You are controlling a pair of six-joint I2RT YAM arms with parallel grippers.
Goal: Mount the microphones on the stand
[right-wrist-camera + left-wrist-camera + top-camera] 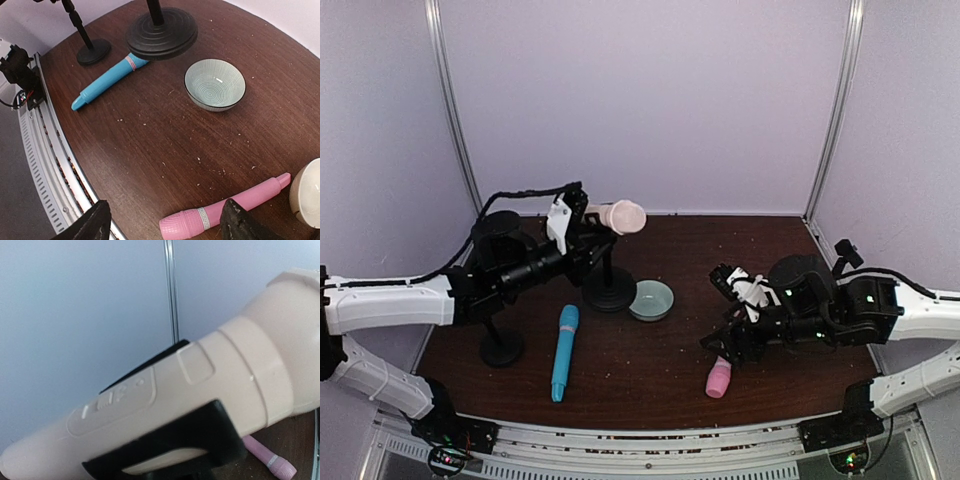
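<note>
My left gripper [582,222] is raised and shut on the cream microphone [620,216], holding it level at the top of the taller stand [610,288]. In the left wrist view the cream microphone [200,385] fills the frame, with a black clip [170,440] wrapped round its underside. The sky-blue microphone [564,352] lies on the table in front of that stand. The pink microphone [719,378] lies at the front right. My right gripper [167,225] is open just above the table, with the pink microphone [220,212] lying between its fingertips.
A second, thinner stand [502,345] stands at the left; its base also shows in the right wrist view [94,50]. A pale blue bowl [651,300] sits right of the taller stand's base [161,32]. The table's front rail [45,150] is close to the pink microphone.
</note>
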